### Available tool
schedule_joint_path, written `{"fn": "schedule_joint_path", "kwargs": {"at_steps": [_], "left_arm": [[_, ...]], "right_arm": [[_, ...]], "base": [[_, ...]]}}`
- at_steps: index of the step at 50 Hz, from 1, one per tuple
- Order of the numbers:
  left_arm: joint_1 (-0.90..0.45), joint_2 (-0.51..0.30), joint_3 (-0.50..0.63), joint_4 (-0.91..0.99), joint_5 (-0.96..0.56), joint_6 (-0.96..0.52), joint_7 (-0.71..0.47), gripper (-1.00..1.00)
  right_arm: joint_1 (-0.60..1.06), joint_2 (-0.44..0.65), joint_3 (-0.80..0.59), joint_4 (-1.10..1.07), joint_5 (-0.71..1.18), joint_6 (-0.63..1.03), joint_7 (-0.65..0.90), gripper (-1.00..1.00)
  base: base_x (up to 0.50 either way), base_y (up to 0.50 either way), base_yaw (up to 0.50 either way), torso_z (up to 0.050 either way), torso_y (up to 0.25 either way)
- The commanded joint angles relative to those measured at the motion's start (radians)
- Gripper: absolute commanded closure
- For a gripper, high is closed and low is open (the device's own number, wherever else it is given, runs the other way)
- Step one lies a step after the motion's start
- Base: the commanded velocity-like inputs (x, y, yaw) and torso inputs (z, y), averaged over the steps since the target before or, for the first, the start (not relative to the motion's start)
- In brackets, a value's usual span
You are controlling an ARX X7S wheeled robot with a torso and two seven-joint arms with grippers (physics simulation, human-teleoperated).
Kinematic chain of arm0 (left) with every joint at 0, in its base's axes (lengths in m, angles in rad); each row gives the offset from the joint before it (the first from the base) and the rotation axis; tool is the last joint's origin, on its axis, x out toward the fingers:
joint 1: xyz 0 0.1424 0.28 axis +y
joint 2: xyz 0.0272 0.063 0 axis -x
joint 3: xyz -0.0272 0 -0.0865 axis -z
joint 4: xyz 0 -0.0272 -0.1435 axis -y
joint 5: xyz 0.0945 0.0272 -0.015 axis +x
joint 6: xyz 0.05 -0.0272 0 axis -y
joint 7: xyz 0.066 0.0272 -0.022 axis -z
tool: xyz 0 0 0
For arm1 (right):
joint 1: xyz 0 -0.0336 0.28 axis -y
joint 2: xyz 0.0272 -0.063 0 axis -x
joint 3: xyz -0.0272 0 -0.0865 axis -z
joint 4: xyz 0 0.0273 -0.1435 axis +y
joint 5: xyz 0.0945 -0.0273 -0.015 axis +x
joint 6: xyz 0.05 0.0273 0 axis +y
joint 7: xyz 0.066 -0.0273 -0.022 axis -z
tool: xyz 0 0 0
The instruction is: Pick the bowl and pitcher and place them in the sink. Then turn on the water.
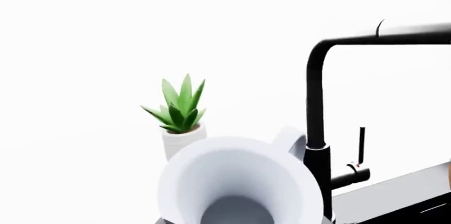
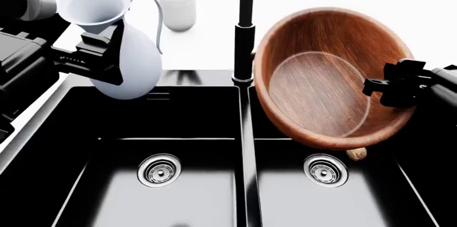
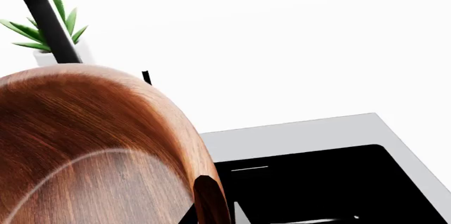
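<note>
Clamped on the pitcher [image 2: 132, 50], my left claw [image 2: 100, 50] holds it over the sink's [image 2: 243, 130] left basin; my right claw [image 2: 389, 85] grips the tilted bowl's [image 2: 321, 77] rim over the right basin.

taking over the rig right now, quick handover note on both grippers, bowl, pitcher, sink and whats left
Left gripper: shut on the pitcher, holding it by the neck, upright, above the back of the left basin.
Right gripper: shut on the rim of the bowl, which is tilted steeply on edge over the right basin.
Sink: neither item is released into it yet; a small nut shows under the bowl's lower edge.
Faucet: stands behind the divider, no water visible.
Done: both items picked and carried over.
Left: lower and release both, then turn on the water.
</note>
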Motion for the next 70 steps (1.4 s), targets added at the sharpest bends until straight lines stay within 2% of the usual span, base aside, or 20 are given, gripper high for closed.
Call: {"fn": "schedule_joint_path", "kwargs": {"at_steps": [1, 12, 34, 47, 56, 70], "left_arm": [[-0.002, -0.003, -0.007, -0.001, -0.001, 0.009, -0.01, 1.0], [0.001, -0.003, -0.003, -0.001, 0.001, 0.013, -0.008, 1.0], [-0.009, -0.004, 0.008, -0.006, -0.002, 0.013, -0.01, 1.0], [-0.003, -0.005, 0.01, -0.011, 0.01, 0.022, 0.0, 1.0], [0.005, -0.011, 0.003, -0.006, 0.002, 0.027, -0.005, 1.0], [0.013, -0.011, 0.009, -0.008, 0.014, 0.035, 0.004, 1.0]], "right_arm": [[0.005, 0.002, 0.01, -0.002, -0.008, -0.003, 0.003, 1.0], [0.005, 0.002, 0.007, -0.002, -0.008, -0.001, 0.006, 1.0], [-0.017, 0.033, 0.021, -0.014, 0.005, -0.011, 0.013, 1.0], [-0.082, 0.091, 0.049, -0.014, 0.008, -0.036, 0.01, 1.0], [-0.187, 0.139, 0.085, -0.034, 0.002, -0.087, -0.007, 1.0], [-0.274, 0.104, 0.055, -0.012, -0.055, -0.102, -0.043, 1.0]], "base": [[0.35, 0.0, 0.0, 0.0, 0.0], [0.26, 0.0, 0.0, 0.0, 0.002], [0.0, 0.0, 0.0, 0.0, 0.0], [0.0, 0.0, 0.0, 0.0, 0.001], [0.0, 0.0, 0.0, 0.001, 0.001], [0.0, 0.0, 0.0, 0.0, 0.001]]}}
